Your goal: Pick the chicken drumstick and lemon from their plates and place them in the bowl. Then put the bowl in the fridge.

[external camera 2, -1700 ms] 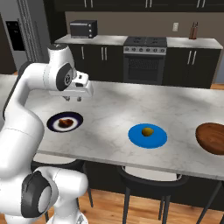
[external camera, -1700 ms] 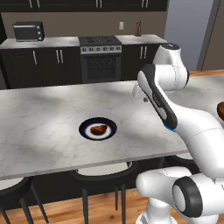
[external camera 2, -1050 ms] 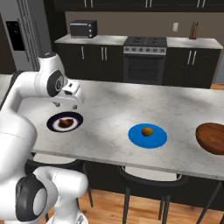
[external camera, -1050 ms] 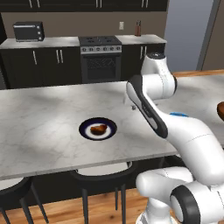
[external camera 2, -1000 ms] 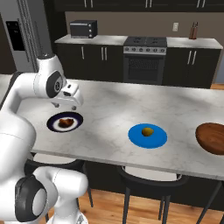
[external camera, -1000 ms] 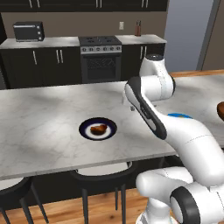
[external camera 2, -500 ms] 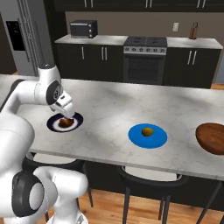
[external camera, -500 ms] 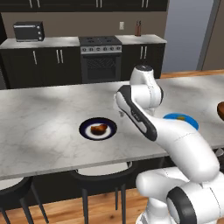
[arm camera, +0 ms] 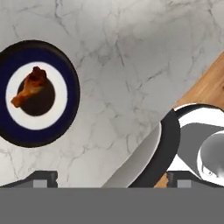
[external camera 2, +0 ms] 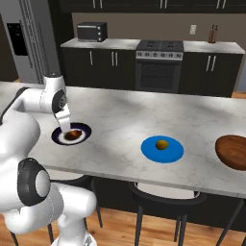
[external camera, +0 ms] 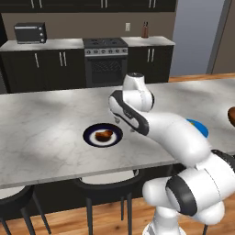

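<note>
grey marble island counter (external camera: 41, 137) | reddish-brown glossy chicken drumstick (arm camera: 29, 86) lies diagonally on navy white-ringed plate (arm camera: 65, 70) | hand view shows its bone end | two-finger gripper (external camera 2: 65, 128) wide open, empty

my shell: glossy white, rounded links | my joints: dark grey bands | my base: bulbous white | my fingertips (arm camera: 43, 178): small, dark

White arm bent forward and low, end effector (external camera 2: 65, 129) pointing down — fingers apparently spread wide, holding nothing

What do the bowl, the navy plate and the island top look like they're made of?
Bowl: probably wood, brown with a faint grain, matte.
Navy plate: likely glazed ceramic, with a smooth dark rim and white ring around a dark brown centre.
Island top: marble-look stone, light grey with veins and a soft sheen.
</note>
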You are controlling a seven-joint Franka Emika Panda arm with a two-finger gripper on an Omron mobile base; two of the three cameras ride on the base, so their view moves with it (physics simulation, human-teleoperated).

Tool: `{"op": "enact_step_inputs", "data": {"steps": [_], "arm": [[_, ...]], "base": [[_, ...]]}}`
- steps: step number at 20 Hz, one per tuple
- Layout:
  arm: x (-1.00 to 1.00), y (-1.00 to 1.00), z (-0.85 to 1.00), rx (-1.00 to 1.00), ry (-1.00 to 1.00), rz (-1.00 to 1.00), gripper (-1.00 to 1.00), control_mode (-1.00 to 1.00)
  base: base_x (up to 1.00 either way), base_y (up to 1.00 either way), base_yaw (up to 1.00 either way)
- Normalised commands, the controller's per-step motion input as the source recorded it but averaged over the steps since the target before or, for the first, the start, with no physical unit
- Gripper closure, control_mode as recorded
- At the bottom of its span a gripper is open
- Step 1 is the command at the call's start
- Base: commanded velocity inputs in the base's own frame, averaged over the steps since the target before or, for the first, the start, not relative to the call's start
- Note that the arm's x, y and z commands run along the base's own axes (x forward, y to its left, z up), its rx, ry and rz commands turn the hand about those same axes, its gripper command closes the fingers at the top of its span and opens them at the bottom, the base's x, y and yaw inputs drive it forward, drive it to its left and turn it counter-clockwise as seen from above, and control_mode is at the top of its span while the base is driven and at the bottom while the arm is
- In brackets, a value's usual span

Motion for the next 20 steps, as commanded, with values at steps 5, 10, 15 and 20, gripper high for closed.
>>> {"op": "enact_step_inputs", "data": {"steps": [5,10,15,20], "arm": [[0.45,0.17,-0.28,-0.02,0.08,-0.27,-1.0,-1.0],[0.44,0.04,-0.26,0.0,0.03,-0.07,-1.0,-1.0],[0.56,-0.02,-0.38,0.0,0.14,0.03,-1.0,-1.0],[0.38,-0.02,-0.38,0.01,0.08,0.15,-1.0,-1.0]], "base": [[0.0,0.0,0.0],[0.0,0.0,0.0],[0.0,0.0,0.0],[0.0,0.0,0.0]]}}
